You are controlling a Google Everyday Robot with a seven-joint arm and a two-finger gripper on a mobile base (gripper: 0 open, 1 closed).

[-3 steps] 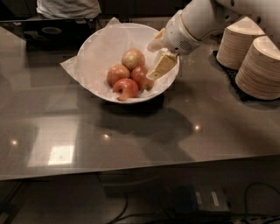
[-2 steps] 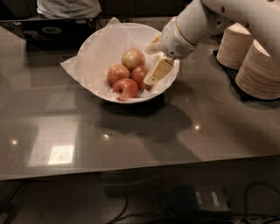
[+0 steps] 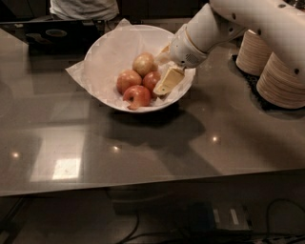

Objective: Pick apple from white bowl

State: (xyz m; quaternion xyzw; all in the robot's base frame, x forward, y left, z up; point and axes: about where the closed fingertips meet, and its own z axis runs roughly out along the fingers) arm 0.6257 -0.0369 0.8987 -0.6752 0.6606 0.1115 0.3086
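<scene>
The white bowl, lined with crinkled white paper, sits at the back middle of the table. It holds several apples. The deep red apple lies on the right of the cluster. A yellowish-tan apple is behind it, a pale pink-yellow one to its left and a reddish one in front. My gripper reaches into the bowl from the right and is open. Its near finger is right beside the red apple. The far finger is mostly hidden behind the wrist.
Two stacks of tan plates stand at the right on a dark mat. A dark tray and a person's torso are at the back left. The grey table's front edge runs across the foreground.
The gripper has edged slightly left and deeper into the bowl, closer to the red apple. The apples and the bowl have not moved.
</scene>
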